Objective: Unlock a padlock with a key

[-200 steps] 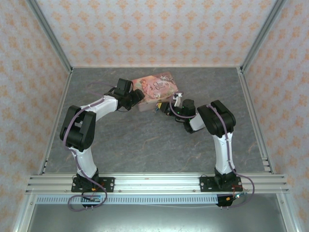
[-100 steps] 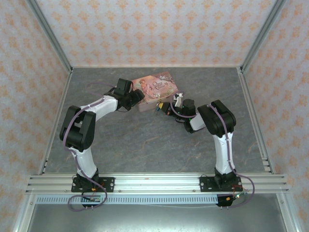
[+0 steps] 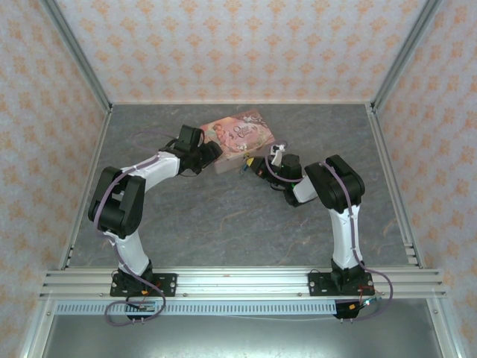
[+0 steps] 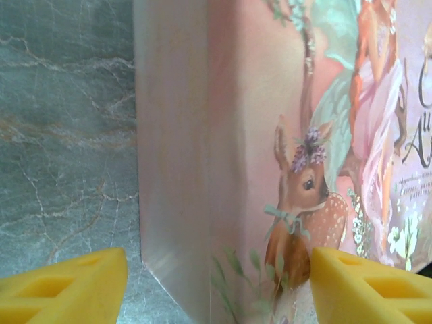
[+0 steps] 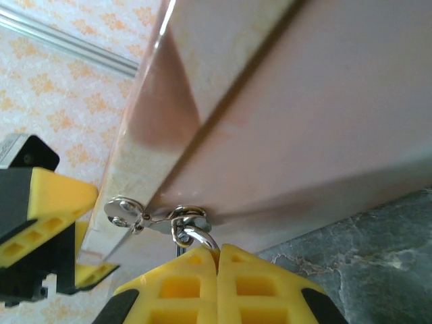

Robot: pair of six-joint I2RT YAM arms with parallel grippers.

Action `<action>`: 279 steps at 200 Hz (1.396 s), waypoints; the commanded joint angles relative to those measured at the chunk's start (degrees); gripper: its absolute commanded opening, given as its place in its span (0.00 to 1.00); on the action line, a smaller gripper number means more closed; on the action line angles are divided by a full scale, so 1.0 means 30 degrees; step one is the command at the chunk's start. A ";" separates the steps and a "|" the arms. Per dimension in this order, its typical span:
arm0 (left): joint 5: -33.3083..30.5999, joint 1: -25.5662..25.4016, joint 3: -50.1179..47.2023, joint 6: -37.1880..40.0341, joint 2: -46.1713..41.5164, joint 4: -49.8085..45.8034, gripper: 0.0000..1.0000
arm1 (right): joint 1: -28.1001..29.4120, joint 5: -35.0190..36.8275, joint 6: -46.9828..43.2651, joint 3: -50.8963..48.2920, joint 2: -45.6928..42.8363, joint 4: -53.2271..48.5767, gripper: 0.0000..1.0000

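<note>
A grey marble-patterned table [image 3: 223, 224] stands inside an enclosure of walls papered in peach with an orange motif [image 3: 223, 45]. Towards the far middle of the table lies a flat pink rectangular tin box [image 3: 240, 134], its lid painted with a fawn, a figure in a pink dress and green foliage.

The two white-and-black arms reach in to it from either side. The left gripper [image 3: 212, 153] is at the box's left near corner. In the left wrist view its yellow fingers [image 4: 67, 287] are spread wide, one on each side of that corner. They have hold of nothing, and whether they touch the box cannot be told.

The right gripper [image 5: 217, 263] is at the box's near side, right of the left one. Its yellow fingertips are pressed together, with no gap between them.

A small silvery metal hasp [image 5: 152, 219] sits on the box's side wall, just above those tips.

The blue-teal padlock [image 5: 197, 236] hangs at this hasp. Its thin metal shackle is looped through the hasp's staple and runs down into the seam between the right fingertips, which pinch it. Its body is hidden by them.
</note>
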 commanded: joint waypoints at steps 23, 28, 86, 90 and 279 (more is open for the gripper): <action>-0.0123 -0.0282 -0.1279 0.0002 0.0422 -0.3072 0.70 | -0.0005 0.2199 0.1346 -0.0215 -0.0980 0.0919 0.00; -0.0119 -0.0289 -0.1294 0.0023 0.0415 -0.3087 0.70 | 0.0002 0.2305 0.1349 -0.0256 -0.1047 0.0846 0.00; -0.0224 -0.0289 -0.2068 -0.0100 0.0080 -0.3014 0.70 | -0.0108 0.3386 0.1759 -0.0461 -0.1331 0.0621 0.00; -0.0268 -0.0289 -0.2099 -0.0111 0.0022 -0.3039 0.70 | -0.0148 0.3405 0.1760 -0.0470 -0.1363 0.0622 0.00; -0.3845 -0.0175 -0.1054 0.2107 -0.6294 -0.3133 0.77 | -0.1038 0.2744 -0.7779 -0.2644 -1.1752 -1.3766 0.00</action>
